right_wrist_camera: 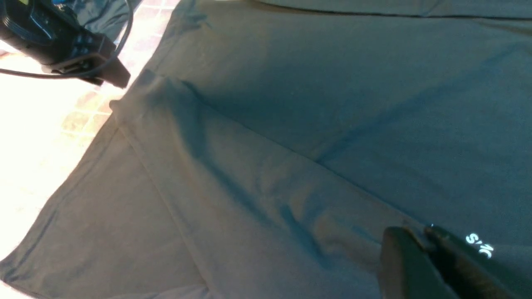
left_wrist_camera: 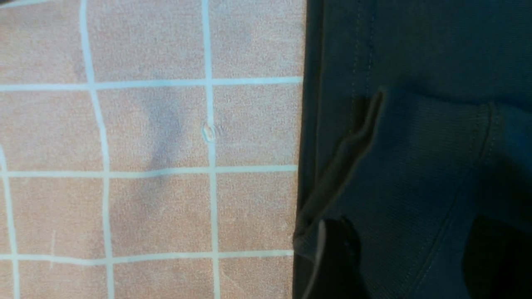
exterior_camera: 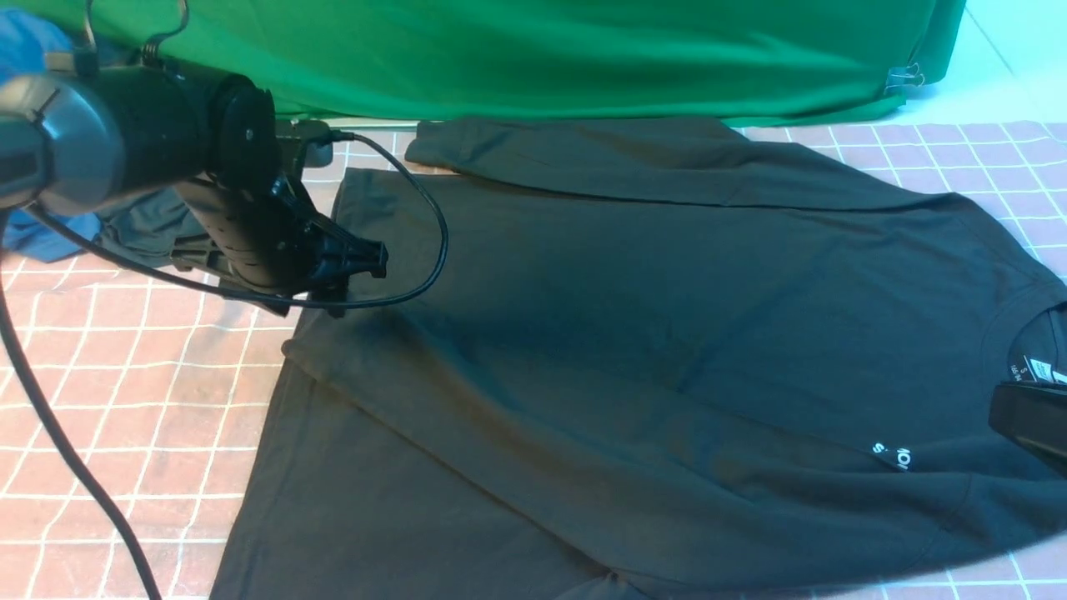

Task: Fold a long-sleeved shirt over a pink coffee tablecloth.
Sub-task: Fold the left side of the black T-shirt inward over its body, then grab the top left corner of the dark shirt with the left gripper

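Pink checked tablecloth (exterior_camera: 125, 400) under the black shirt (exterior_camera: 633, 333), which lies flat at centre-right, both sleeves apparently folded in; the body fold seems next, needing grips at hem and shoulders. The left gripper (exterior_camera: 354, 271), jaws wide and empty, hangs over the cuff (exterior_camera: 304, 354); the right gripper (right_wrist_camera: 411, 232), nearly closed beside the chest print (right_wrist_camera: 480, 245), is cut off, any pinch unclear.

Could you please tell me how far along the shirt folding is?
Done: both sleeves lie folded across the long-sleeved shirt on the pink coffee tablecloth. In hand: left gripper open over a cuff; right gripper shut beside the chest print. Left: folding the body.
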Controlling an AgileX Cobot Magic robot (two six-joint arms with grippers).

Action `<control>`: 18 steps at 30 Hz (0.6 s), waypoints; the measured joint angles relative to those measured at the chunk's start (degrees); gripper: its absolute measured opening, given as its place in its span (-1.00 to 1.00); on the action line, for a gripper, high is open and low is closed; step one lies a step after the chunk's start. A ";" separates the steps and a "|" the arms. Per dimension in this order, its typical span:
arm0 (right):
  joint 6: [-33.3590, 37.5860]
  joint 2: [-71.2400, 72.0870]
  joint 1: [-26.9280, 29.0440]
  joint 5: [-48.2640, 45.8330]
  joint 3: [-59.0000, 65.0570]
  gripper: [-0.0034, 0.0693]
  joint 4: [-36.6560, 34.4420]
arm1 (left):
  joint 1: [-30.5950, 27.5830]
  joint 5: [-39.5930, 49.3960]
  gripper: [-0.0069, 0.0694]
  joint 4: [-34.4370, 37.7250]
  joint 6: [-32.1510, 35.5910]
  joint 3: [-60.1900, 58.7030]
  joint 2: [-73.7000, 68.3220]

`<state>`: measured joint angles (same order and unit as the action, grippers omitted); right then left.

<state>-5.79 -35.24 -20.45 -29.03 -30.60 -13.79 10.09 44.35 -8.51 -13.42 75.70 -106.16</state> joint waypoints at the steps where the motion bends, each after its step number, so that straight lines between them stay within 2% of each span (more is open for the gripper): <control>1: 0.00 0.00 0.00 0.00 0.00 -0.66 0.00 | 0.00 0.12 0.30 0.00 0.00 0.24 0.20; 3: 0.00 0.00 0.00 0.00 0.00 -0.66 0.00 | 0.00 0.64 0.29 0.00 -0.46 1.14 0.75; 6: 0.00 0.00 0.00 0.00 0.00 -0.66 0.00 | 0.00 1.92 0.13 0.76 -3.03 3.89 2.06; 9: 0.00 0.00 0.00 0.00 0.00 -0.66 0.00 | 0.00 6.09 -0.49 3.07 -4.30 12.94 2.84; 10: 0.00 0.00 0.00 0.00 0.00 -0.66 0.00 | 0.00 6.35 -0.49 3.21 -4.30 12.94 2.78; 11: 0.00 0.00 0.00 0.00 0.00 -0.66 0.00 | -0.06 8.44 -0.67 4.67 -4.30 18.05 1.88; 13: -0.06 0.00 0.00 0.03 0.00 -0.66 0.00 | -0.44 10.92 -0.75 7.04 -4.36 24.30 -0.10; 18: -0.06 0.00 0.00 0.40 0.00 -0.66 0.00 | -2.83 14.02 -0.78 16.29 -4.62 39.76 -11.15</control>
<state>-5.84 -35.24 -20.45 -28.63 -30.60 -13.79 7.26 58.37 7.78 -18.04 115.46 -117.31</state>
